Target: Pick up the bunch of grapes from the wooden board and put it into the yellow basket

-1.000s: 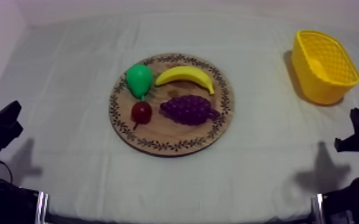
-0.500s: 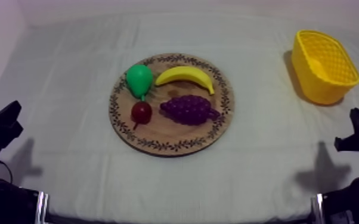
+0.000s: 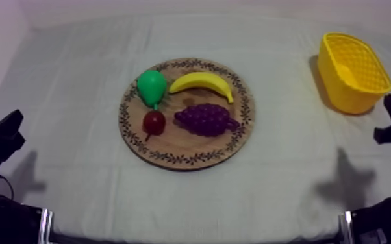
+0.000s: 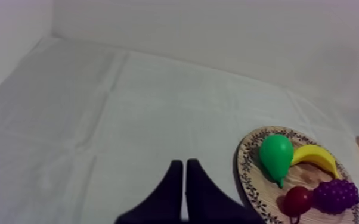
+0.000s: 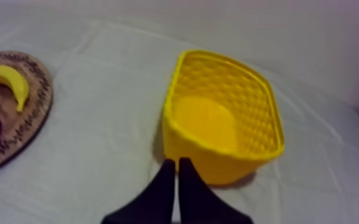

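- The table under a grey-white cloth (image 3: 75,97) bears every item.
- A round wooden board with a patterned rim (image 3: 185,148) sits mid-table and carries four toy fruits.
- A yellow lattice basket (image 3: 336,87) stands at the right, well apart from the board, with nothing seen inside.
- The right gripper (image 5: 177,179) is clenched on nothing, near the basket's wall. The left gripper (image 4: 185,179) is likewise clenched and empty, over bare cloth beside the board.
- The purple bunch of grapes (image 3: 204,119) lies on the board, untouched.
  - Judgement: the pick is not begun and the approach is in hand.
  - The next move calls for one gripper, probably the right, to release its fingers and descend over the grapes.
- The yellow banana (image 3: 201,82), green pear (image 3: 151,86) and small red fruit (image 3: 154,121) lie close around the grapes, so the descent needs care.
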You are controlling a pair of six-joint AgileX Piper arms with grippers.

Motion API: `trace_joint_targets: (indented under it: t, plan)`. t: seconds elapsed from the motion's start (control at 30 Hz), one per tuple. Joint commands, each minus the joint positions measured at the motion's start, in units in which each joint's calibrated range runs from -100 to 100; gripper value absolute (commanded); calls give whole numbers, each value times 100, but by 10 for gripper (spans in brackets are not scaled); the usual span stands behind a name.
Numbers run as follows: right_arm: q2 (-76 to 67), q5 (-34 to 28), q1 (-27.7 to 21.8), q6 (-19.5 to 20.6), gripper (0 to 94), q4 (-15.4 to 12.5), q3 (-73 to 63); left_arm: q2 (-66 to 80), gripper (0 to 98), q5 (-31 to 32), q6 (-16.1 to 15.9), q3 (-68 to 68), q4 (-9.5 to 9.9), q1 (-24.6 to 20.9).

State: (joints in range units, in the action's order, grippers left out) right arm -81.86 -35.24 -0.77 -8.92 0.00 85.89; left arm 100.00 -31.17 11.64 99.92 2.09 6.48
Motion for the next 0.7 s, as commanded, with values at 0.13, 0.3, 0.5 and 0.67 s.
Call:
trace_joint_targets:
  t: [0.13,0.3,0.5,0.67]
  plan:
    - [1918,-483,455,22,5,-58,-2230,0,1,5,1,-3,3,0]
    - [3038,-1089,769,-115,5,-106,-3569,0,1,5,1,-3,3,0]
    - [4224,-1891,1085,-415,6,-183,-4978,0,1,5,1,-3,3,0]
    - [5066,-2306,1324,-631,7,-244,-5856,0,1,5,1,-3,3,0]
